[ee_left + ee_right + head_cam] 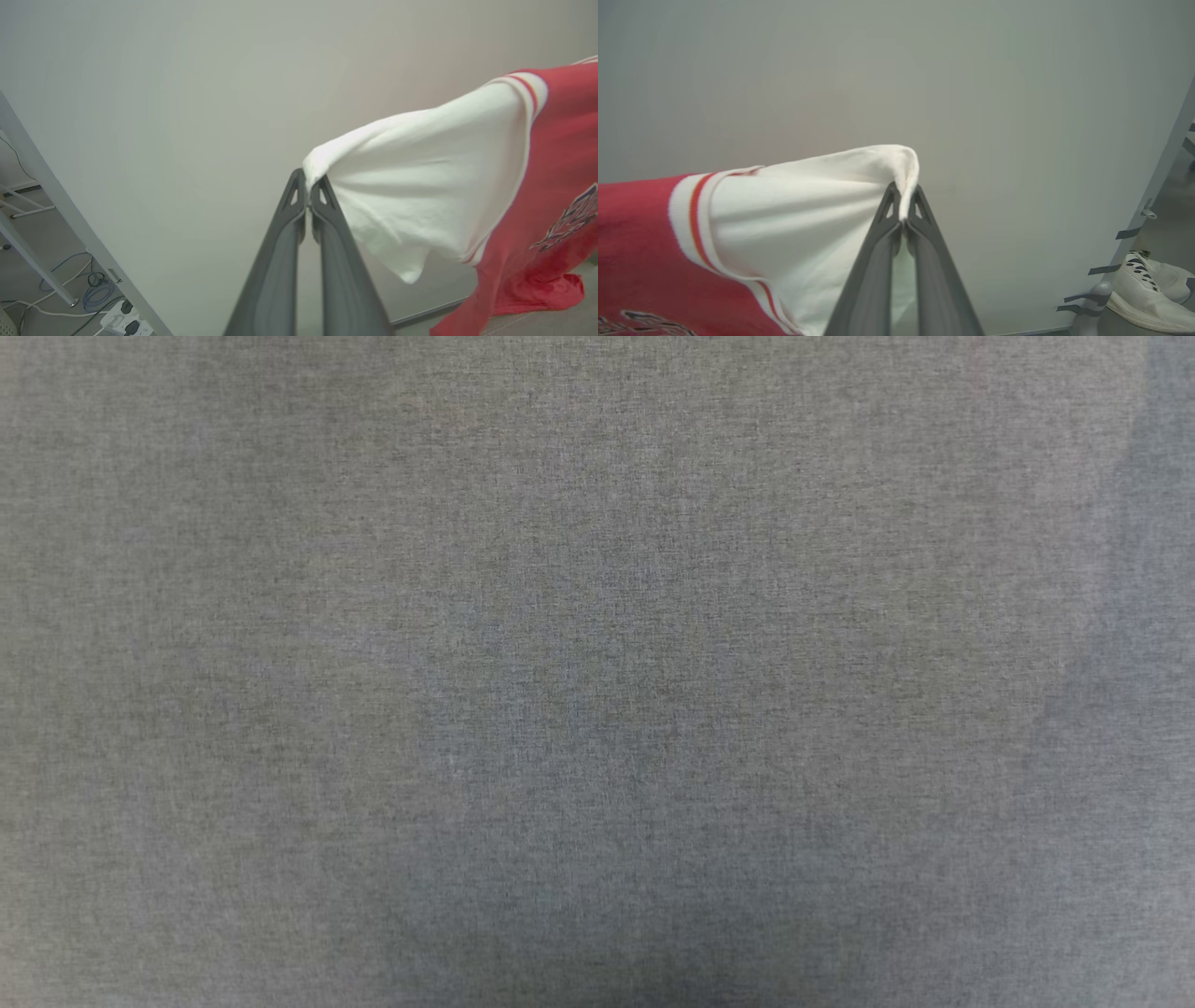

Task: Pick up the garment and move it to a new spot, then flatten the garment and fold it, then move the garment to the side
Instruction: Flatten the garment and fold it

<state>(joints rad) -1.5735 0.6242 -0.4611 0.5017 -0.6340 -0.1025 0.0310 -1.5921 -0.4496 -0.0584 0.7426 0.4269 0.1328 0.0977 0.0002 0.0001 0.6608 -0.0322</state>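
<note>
Because soft, light, limp, red jersey (560,163) best carried stretched wide; left gripper (308,181), right gripper (904,189) each clamped on white sleeve tip (318,161)

One garment (420,186) and two pairs of jaws.

garment (467,186) print cut by view edge; shoe (1143,291) partly cropped

The right gripper (904,205) pinches a white sleeve of the red garment (640,261); a white sneaker (1148,291) sits at lower right.
</note>
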